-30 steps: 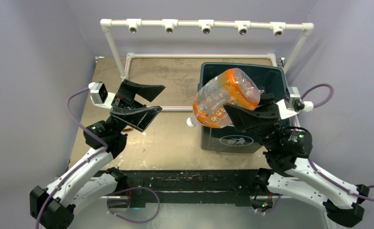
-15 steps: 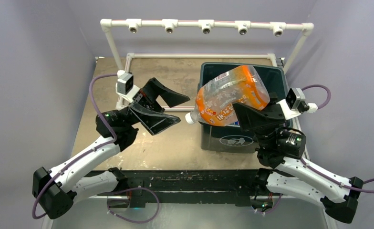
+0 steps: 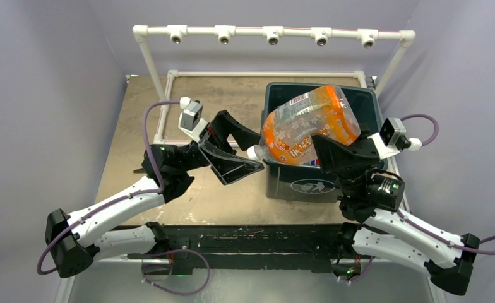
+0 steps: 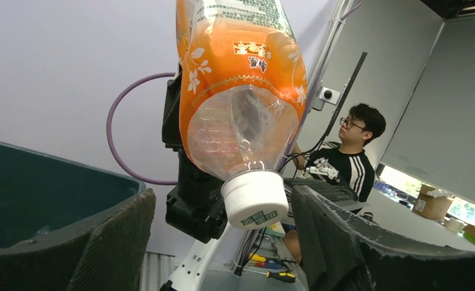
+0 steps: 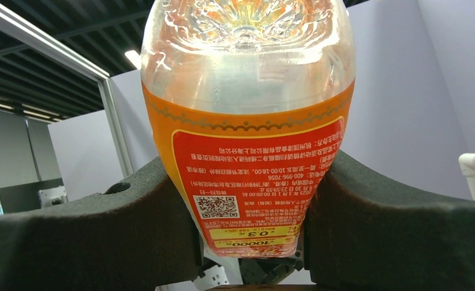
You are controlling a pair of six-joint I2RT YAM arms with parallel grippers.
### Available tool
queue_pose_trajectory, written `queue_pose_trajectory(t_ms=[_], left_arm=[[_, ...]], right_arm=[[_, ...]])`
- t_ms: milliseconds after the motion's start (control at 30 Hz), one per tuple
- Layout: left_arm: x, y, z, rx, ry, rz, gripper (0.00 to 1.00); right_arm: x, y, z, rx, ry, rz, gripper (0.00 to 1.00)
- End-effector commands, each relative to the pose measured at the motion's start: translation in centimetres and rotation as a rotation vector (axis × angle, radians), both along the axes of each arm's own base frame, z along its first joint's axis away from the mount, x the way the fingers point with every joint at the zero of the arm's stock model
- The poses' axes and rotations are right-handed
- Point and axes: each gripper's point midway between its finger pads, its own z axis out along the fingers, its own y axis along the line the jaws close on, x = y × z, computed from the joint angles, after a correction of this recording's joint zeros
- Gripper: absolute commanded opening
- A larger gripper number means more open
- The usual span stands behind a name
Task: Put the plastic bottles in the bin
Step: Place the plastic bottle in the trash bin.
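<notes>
1. Right claw (image 3: pixel 331 153): clamped on the lower body of item 2, pads pressed into both sides of the label. It carries the whole weight.

2. Plastic bottle (image 3: pixel 308 123): large, clear, squashed, wrapped in orange. It is held in the air, tilted, above the bin's near-left corner. The body is over the opening and the neck sticks out past the rim, which is probably why it is not let go yet.
   - Markings: white flower pattern, a red panel of small Chinese print, a QR code, yellow strips reading "0.3" and "10000", and a barcode near the base. The fine print is too small to read.

3. White cap (image 4: pixel 254 199): screwed on, with a green mark on its top.

4. Left claw (image 3: pixel 256 154): open, one jaw on each side of the cap with gaps showing. It looks placed to close on the cap.

5. Bin (image 3: pixel 281 180): dark green tub with a white recycling logo (image 3: pixel 311 186) on the front wall.

6. Table (image 3: pixel 220 101): worn brown top.

7. White pipe frame (image 3: pixel 270 31): stands at the far edge.
</notes>
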Motion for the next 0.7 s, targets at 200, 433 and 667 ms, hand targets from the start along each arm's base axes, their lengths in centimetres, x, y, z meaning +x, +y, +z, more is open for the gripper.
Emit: queue_pose_trajectory(t_ms=[200, 433, 667], left_arm=[[-0.1, 0.5, 2.1, -0.057, -0.069, 0.099, 0.46], [0.4, 0.7, 2.2, -0.067, -0.065, 0.133, 0.65], [0.1, -0.3, 1.9, -0.055, -0.061, 0.09, 0.48]], right_arm=[[-0.1, -1.1, 0.1, 0.005, 0.004, -0.039, 0.16], [-0.2, -1.7, -0.2, -0.012, 0.015, -0.071, 0.17], [-0.2, -1.8, -0.3, -0.019, 0.014, -0.076, 0.17]])
